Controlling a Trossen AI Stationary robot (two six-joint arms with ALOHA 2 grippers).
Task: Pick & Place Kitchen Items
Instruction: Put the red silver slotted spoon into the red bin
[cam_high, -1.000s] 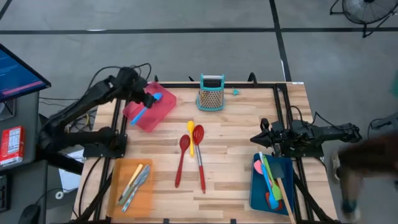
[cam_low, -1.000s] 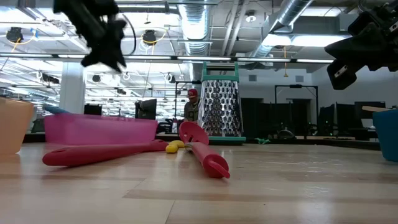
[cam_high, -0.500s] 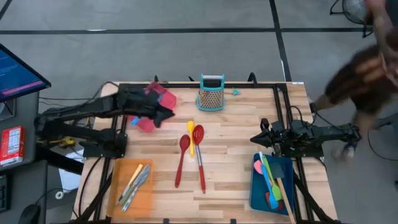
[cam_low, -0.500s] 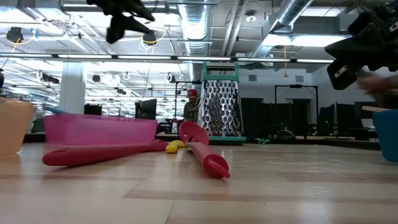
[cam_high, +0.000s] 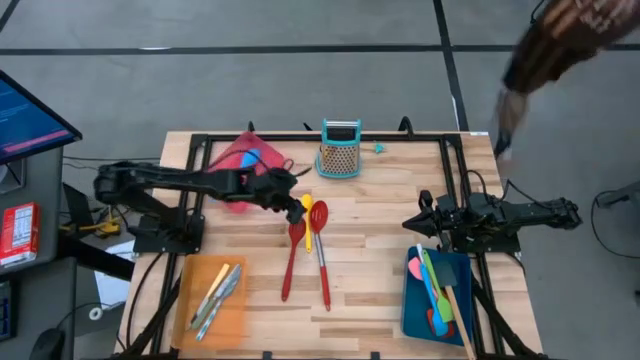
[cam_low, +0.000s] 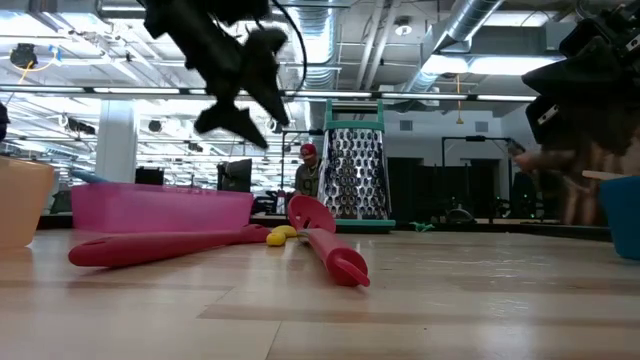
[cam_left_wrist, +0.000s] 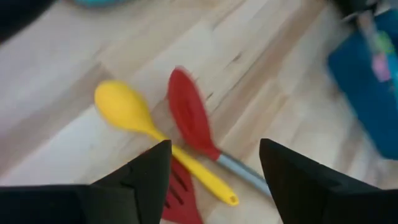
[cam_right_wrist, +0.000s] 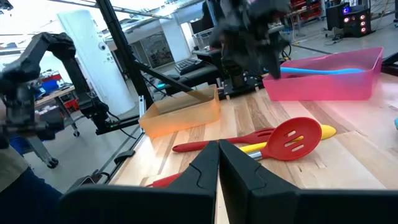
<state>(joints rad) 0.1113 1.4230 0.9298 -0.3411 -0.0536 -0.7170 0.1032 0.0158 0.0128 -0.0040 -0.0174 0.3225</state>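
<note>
the left pincer (cam_high: 290, 192) hangs wide and empty above the small yellow plastic spoon (cam_high: 307, 219), mid-desk between two red plastic spoons. descending off-centre, it could nudge those neighbours or grab two. right pincer (cam_high: 412, 226) waits closed.

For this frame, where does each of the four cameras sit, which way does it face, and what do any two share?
High view: overhead, straight down on the table; both arms show.
Low view: tabletop height, level into the room; left gripper hangs above.
Left wrist view: looks down past its open fingers at the yellow spoon.
Right wrist view: past its shut fingers across the table toward the pink tray.
Shared: all four show the yellow spoon beside two red spoons.
</note>
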